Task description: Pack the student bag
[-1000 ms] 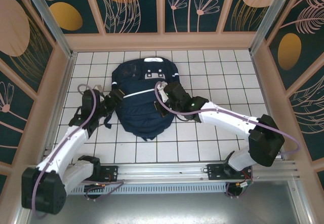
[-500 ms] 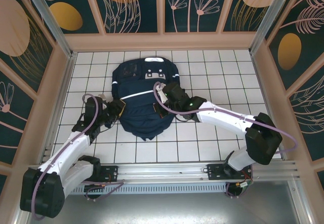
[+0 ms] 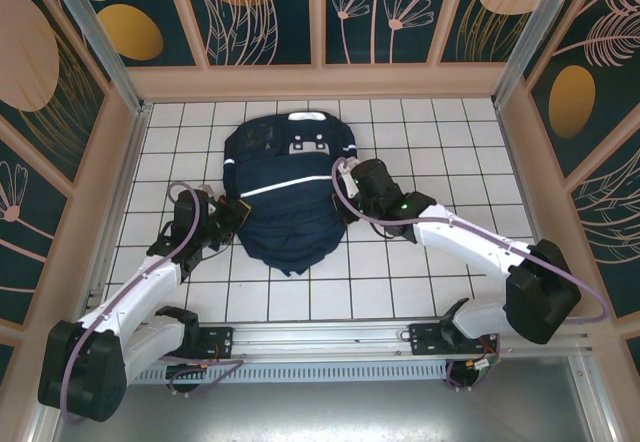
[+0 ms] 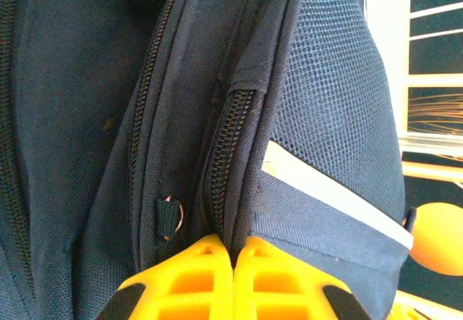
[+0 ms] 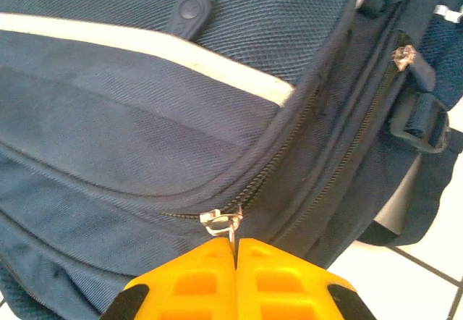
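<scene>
Our left tool (image 4: 233,251) tight shut at a side zipper (image 4: 230,146) of the bag (image 3: 285,212), our right tool (image 5: 234,245) shut on a zipper pull (image 5: 221,223).

Navy student bag (image 3: 283,217) on tiled table (image 3: 425,132)

Bright, even light leaves only soft shadows on the white table (image 3: 400,292); wrist views render the student bag (image 4: 325,117) weave sharply; tiles behind glare white.
</scene>
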`<state>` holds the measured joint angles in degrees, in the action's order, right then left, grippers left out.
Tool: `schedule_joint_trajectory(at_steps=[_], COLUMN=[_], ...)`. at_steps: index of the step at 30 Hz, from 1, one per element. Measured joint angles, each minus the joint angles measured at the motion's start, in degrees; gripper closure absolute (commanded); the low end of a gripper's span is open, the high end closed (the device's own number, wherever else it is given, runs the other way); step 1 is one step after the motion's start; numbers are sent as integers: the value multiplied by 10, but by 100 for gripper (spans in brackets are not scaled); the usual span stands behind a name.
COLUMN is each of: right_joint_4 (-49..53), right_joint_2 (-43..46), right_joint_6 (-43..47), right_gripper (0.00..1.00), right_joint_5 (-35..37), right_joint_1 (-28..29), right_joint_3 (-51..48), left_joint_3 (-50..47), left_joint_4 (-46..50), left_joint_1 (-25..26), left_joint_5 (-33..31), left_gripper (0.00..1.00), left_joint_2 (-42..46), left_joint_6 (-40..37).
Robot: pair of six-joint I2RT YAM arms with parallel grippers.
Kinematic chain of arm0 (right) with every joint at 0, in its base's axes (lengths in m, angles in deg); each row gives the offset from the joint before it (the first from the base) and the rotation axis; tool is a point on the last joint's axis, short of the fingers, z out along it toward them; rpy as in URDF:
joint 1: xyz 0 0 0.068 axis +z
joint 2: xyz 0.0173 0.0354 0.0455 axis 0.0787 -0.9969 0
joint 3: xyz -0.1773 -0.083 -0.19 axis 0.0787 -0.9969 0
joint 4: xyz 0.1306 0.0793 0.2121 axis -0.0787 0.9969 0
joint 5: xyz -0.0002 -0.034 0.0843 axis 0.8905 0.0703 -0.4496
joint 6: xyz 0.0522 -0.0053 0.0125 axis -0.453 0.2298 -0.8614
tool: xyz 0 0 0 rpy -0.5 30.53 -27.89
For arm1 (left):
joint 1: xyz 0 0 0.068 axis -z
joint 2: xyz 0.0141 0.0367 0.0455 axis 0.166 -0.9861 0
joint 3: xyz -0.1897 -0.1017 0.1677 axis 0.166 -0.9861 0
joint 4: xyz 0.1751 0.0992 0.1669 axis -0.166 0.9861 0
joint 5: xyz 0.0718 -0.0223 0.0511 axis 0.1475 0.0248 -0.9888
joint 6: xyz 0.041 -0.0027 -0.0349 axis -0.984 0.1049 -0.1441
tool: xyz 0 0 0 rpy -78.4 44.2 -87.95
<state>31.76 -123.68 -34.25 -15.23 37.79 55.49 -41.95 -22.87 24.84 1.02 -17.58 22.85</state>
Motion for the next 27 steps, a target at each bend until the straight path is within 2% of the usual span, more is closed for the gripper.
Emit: schedule_joint_trajectory(at_steps=[5,12,21,27], right_joint_4=[-30,-46,-35,-30], right_joint_2=[-36,-137,-206,-213], right_joint_6=[23,45,127,159], right_gripper=[100,100,100,100], right_joint_5=[-24,-78,-194,-197], right_joint_1=[-57,-111,-135,-138], right_joint_3=[7,84,157,166], left_joint_3=[13,30,34,34], left_joint_4=[-6,-20,0,18], left_joint_1=[5,-1,-32,-35], left_joint_5=[15,27,24,17], left_gripper=[100,100,100,100], left_joint_2=[-10,-47,-45,-28], left_joint_6=[-11,-42,-79,-95])
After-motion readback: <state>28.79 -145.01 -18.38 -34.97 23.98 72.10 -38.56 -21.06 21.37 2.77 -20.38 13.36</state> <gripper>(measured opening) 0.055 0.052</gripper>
